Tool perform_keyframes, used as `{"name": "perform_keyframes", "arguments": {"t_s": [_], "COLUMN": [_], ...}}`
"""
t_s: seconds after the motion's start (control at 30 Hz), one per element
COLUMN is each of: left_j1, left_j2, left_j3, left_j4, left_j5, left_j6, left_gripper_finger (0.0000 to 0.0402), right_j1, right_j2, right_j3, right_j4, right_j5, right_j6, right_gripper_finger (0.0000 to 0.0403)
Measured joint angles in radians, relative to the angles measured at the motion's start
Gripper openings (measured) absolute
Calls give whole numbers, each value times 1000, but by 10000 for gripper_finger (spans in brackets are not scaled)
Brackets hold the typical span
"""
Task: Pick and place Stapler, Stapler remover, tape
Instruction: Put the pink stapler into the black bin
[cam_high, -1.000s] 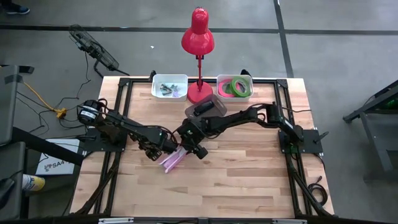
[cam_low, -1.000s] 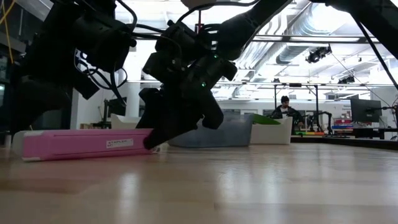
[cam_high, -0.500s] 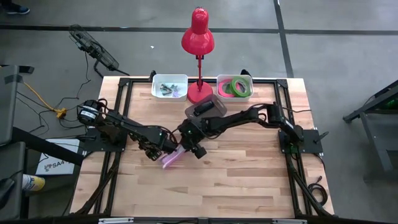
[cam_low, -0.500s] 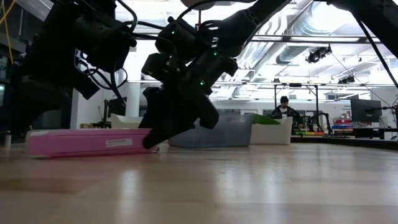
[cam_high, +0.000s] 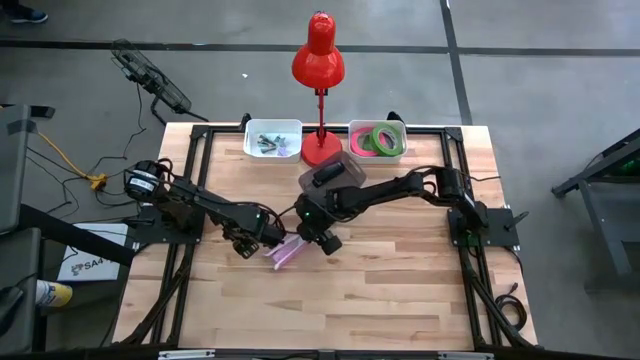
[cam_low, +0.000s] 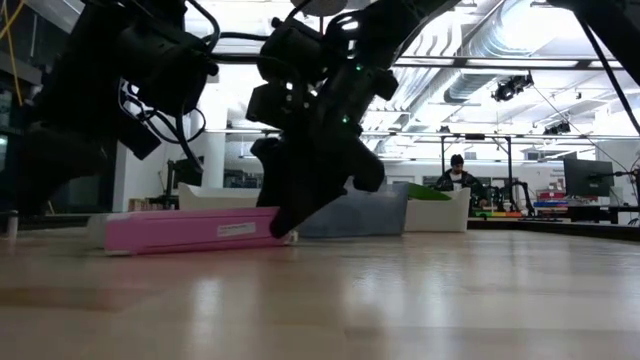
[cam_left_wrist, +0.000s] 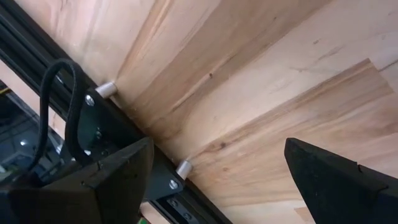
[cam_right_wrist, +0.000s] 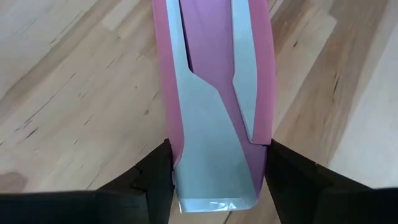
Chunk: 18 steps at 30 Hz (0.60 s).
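A long pink stapler (cam_high: 285, 254) with a grey metal face (cam_right_wrist: 208, 112) lies flat near the table's middle, and it shows as a pink bar (cam_low: 190, 230) in the low view. My right gripper (cam_high: 318, 243) is shut on the stapler's right end. My left gripper (cam_high: 262, 243) is open just beside the stapler's left end; its wrist view shows bare wood and part of the black frame between its fingers (cam_left_wrist: 217, 180). Green and pink tape rings (cam_high: 378, 140) lie in a bin at the far edge. My right gripper (cam_right_wrist: 214, 158) pinches the stapler's right end (cam_right_wrist: 211, 186) between its two fingers, one finger (cam_right_wrist: 155, 177) on each long side, reaching across its width. It comes slanting down from the table's right (cam_low: 300, 200). The stapler lies lengthwise on the table.
A red desk lamp (cam_high: 320, 60) stands with its base (cam_high: 322, 152) at the far edge, between a white bin of small items (cam_high: 272, 138) and the tape bin. A grey box (cam_high: 335, 172) sits under the right arm. Bare wood (cam_high: 380, 290) lies toward the near edge.
My right gripper has moved toward the table's right, still shut on the stapler's end. The stapler has slid along the table to the right with it, away from my left gripper.
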Motion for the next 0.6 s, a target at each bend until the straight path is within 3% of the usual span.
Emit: {"name": "perform_keyframes", "arguments": {"t_s": [0.27, 0.6], "left_j1": [2, 2], "left_j2": [0, 0], "left_j3": [0, 0], "left_j4": [7, 31], "left_j5": [-52, -34], "left_j6": [2, -55], "left_gripper_finger": [356, 356], "right_j1": [5, 43], "right_j2": [-41, -144], "right_j3": [-1, -2], "right_j4": [-126, -262], "right_j5": [16, 54], "right_j6": [24, 28], "right_gripper_finger": [197, 196]}}
